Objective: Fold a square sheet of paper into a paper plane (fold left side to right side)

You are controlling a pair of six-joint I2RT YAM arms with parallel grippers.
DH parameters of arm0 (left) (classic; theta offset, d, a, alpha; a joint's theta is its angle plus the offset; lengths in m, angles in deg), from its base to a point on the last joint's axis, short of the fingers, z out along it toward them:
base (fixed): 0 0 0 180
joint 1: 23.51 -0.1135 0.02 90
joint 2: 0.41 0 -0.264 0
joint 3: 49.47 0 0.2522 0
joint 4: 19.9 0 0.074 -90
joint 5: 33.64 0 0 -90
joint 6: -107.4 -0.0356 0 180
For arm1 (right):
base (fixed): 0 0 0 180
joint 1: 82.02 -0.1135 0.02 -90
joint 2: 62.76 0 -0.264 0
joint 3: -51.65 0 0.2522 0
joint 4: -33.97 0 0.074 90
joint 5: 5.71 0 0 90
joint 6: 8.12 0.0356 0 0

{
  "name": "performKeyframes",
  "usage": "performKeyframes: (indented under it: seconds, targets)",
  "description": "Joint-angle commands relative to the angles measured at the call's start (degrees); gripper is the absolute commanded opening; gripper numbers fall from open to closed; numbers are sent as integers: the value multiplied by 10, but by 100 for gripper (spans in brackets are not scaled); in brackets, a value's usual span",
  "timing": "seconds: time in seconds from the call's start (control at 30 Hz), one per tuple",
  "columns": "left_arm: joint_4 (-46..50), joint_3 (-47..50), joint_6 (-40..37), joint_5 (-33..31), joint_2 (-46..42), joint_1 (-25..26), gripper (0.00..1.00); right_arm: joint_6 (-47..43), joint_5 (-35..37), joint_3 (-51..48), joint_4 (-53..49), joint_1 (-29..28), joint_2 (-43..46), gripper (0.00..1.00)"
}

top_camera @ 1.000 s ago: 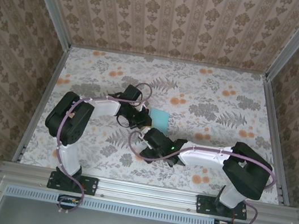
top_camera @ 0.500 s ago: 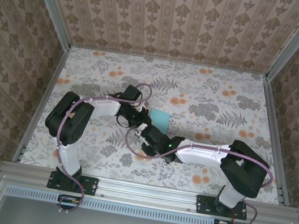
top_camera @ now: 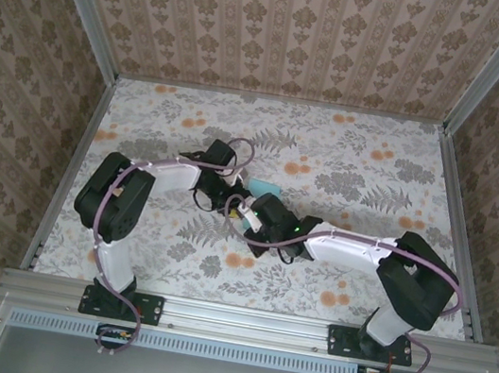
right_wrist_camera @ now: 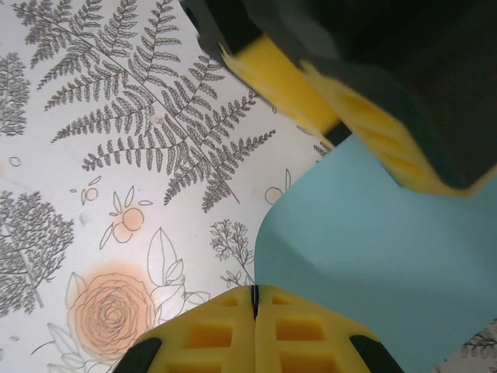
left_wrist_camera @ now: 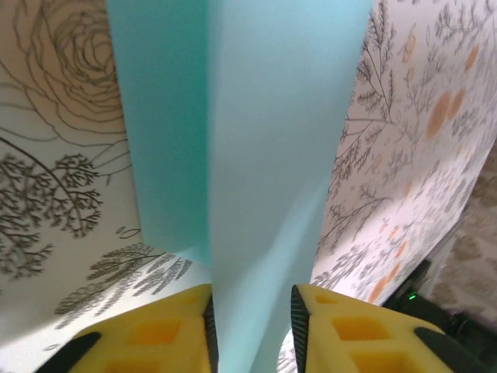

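We start with the flower-printed table (top_camera: 378, 160). The black-and-white left arm (top_camera: 119, 193) and right arm (top_camera: 363, 252) reach in over it and meet near its middle. The square sheet of light-turquoise paper (top_camera: 264, 187) lies there just beyond the two wrists, partly raised off the cloth. In the left wrist view one strip lies flat and a paler flap rises toward the camera.

The left gripper (left_wrist_camera: 250, 311) has its yellow pads (left_wrist_camera: 334, 326) parted, with the flap in the gap between them; it looks loose there rather than pinched. The right gripper (right_wrist_camera: 255, 299) has its pads pressed together, and the curled edge of the sheet runs into their seam, so we judge it is clamped on that edge.

We take the step in hand to be carrying one side across onto the other. To do it well, we would get the left pads fully off the flap before the right arm pulls. Then we would swing the pinched edge over in a low arc, match edge to edge, and only then press the crease. If we drag it, the thin sheet will likely skew or crumple.
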Motion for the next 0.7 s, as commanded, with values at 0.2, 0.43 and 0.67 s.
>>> performKeyframes:
  seconds: [0.2, 0.43, 0.67]
  targets:
    - [90, -43, -87, -18, -54, -35, 36, 31, -155, 3, -31, 40, -13, 0]
    - [78, -105, -107, 19, 13, -13, 17, 41, -170, 8, -32, 50, -24, 0]
    - [85, -175, -130, 38, 105, 7, 12, 53, -174, 14, -30, 51, -35, 0]
